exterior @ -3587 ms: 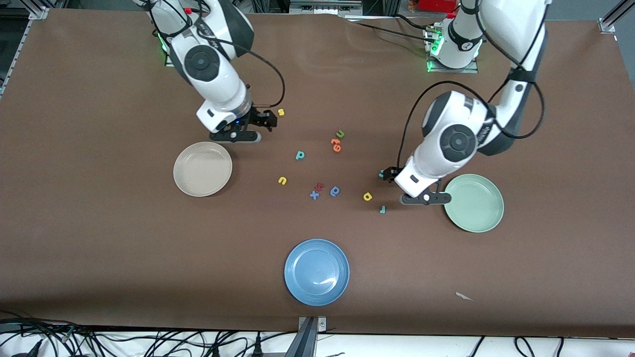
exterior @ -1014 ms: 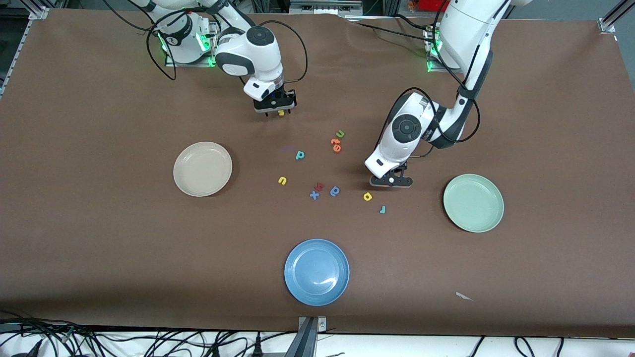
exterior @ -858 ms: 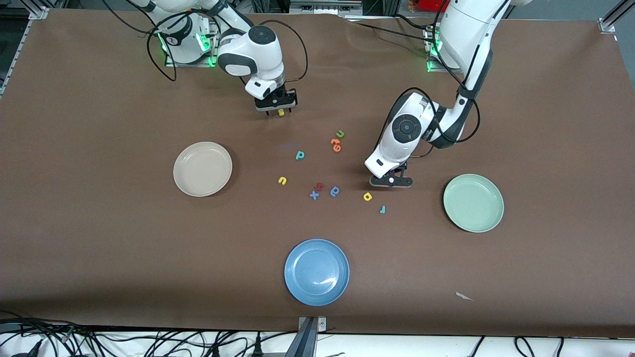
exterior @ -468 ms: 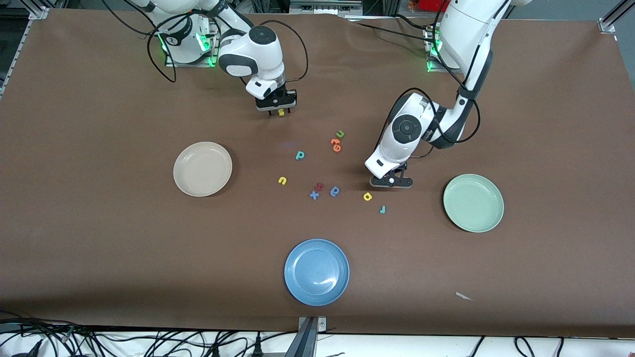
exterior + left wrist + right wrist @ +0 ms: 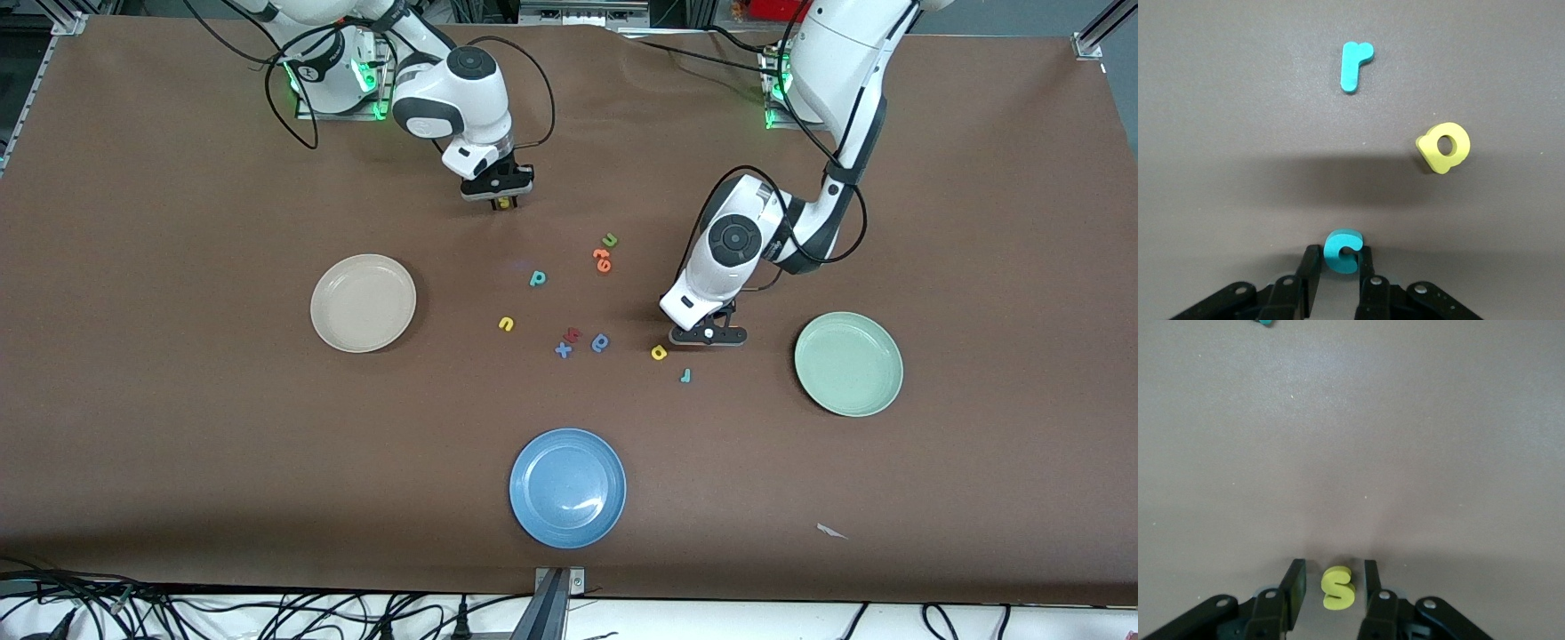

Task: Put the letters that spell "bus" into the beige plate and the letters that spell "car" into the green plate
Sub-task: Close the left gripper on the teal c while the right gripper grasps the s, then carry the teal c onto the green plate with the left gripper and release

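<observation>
The beige plate is sitting empty toward the right arm's end of the brown surface. Farther from the front camera than that plate, the right gripper is reaching down to the surface, and its jaws are standing apart on either side of the yellow s, with a sliver of gap showing on each side, so nothing is being gripped. The yellow u is lying out in the middle, between the two plates. The teal b is resting near it, a little farther from the camera.

The blue plate is sitting nearest the camera with nothing in it. Above it in the front view, a blue x, a dark red letter and the blue round letter are clustering together. The orange letters and the green u are lying farther off.

The yellow a and the teal r are waiting on the surface, near each other. Just beside the a, the left gripper is hanging low, and its jaws are pinching the teal c between them, both fingers pressing against the foam. I cannot tell whether the c is clearing the surface.

The green plate is sitting empty toward the left arm's end.
</observation>
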Controlling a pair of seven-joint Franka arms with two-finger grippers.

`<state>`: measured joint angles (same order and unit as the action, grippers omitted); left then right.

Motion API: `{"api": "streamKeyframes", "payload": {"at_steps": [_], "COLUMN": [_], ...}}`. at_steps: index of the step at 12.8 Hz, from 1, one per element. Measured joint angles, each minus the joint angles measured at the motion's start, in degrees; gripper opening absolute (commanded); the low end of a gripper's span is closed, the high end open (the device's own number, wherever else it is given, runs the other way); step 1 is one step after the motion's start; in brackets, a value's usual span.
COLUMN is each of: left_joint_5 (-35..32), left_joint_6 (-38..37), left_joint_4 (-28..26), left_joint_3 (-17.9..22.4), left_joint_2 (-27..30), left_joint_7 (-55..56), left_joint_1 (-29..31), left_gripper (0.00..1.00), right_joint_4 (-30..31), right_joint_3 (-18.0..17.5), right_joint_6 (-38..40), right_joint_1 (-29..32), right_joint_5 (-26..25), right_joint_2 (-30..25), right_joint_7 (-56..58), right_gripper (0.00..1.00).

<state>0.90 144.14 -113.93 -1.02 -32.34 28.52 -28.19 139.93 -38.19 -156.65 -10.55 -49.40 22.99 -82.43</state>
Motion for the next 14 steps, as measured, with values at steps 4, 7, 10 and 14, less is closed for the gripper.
{"api": "streamKeyframes", "payload": {"at_steps": [4, 7, 10, 14], "left_joint_5": [0.0, 0.0, 0.0, -0.1], "left_joint_6": [-0.1, -0.2, -0.2, -0.2], "left_joint_4": [0.2, 0.3, 0.3, 0.6], "left_joint_3": [-0.1, -0.1, -0.1, 0.8], "left_joint_2": [-0.1, -0.1, -0.1, -0.2], "left_joint_7": [0.3, 0.3, 0.4, 0.1], "left_joint_1": [0.0, 0.0, 0.0, 0.0], "left_gripper": [0.23, 0.2, 0.17, 0.15], "right_joint_4": [0.0, 0.0, 0.0, 0.0], "right_joint_3": [0.0, 0.0, 0.0, 0.0], "right_joint_6": [0.0, 0.0, -0.1, -0.1], "right_joint_1": [0.0, -0.1, -0.2, -0.4], "right_joint_5": [0.0, 0.0, 0.0, -0.1], "right_joint_2": [0.0, 0.0, 0.0, 0.0], "right_joint_7": [-0.7, -1.5, -2.0, -2.0], "right_gripper": [0.39, 0.39, 0.38, 0.29]}}
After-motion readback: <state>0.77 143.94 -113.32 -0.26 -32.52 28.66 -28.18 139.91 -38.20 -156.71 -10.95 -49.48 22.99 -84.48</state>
